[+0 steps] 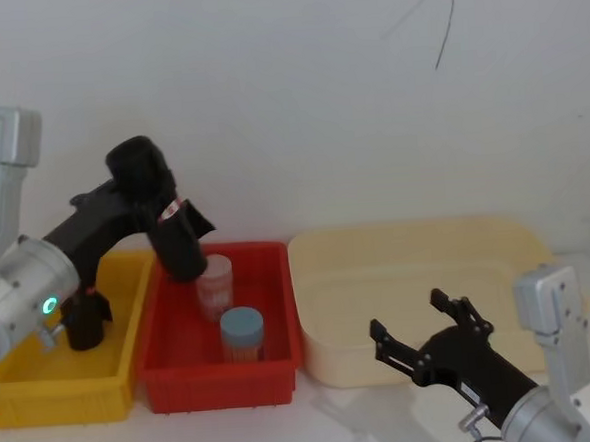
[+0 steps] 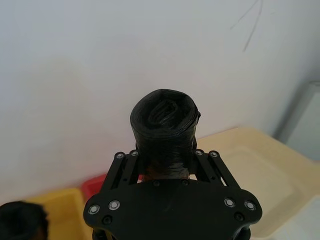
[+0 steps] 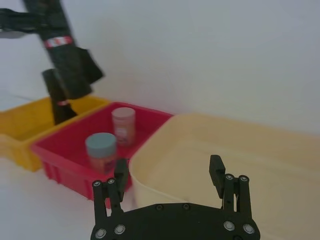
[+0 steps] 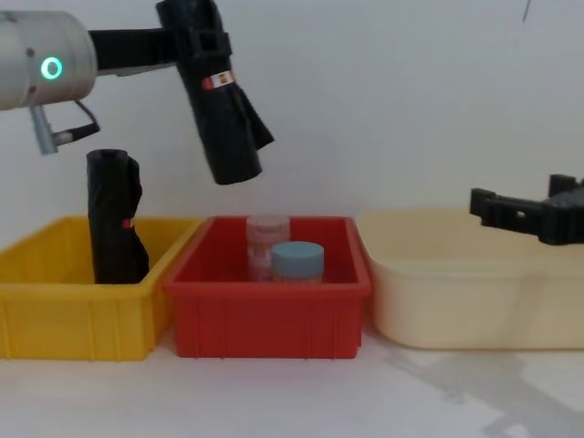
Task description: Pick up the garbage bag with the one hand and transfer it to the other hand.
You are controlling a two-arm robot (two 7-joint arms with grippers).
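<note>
The garbage bag (image 1: 173, 236) (image 4: 225, 123) (image 3: 67, 57), a wrinkled black roll with a red-and-white label, hangs tilted in the air over the left part of the red bin (image 1: 219, 374). My left gripper (image 1: 157, 202) (image 4: 203, 50) (image 2: 166, 162) is shut on its upper half, and the roll's end (image 2: 165, 114) sticks out past the fingers. My right gripper (image 1: 411, 316) (image 3: 168, 167) (image 4: 517, 203) is open and holds nothing. It hovers low at the front of the beige bin (image 1: 407, 244), well right of the bag.
A second black roll (image 1: 84, 319) (image 4: 114, 219) stands upright in the yellow bin (image 1: 55, 396) at the left. The red bin holds a blue-lidded jar (image 1: 242, 332) and a pale-lidded jar (image 1: 215, 283). The beige bin is empty. A white wall rises behind.
</note>
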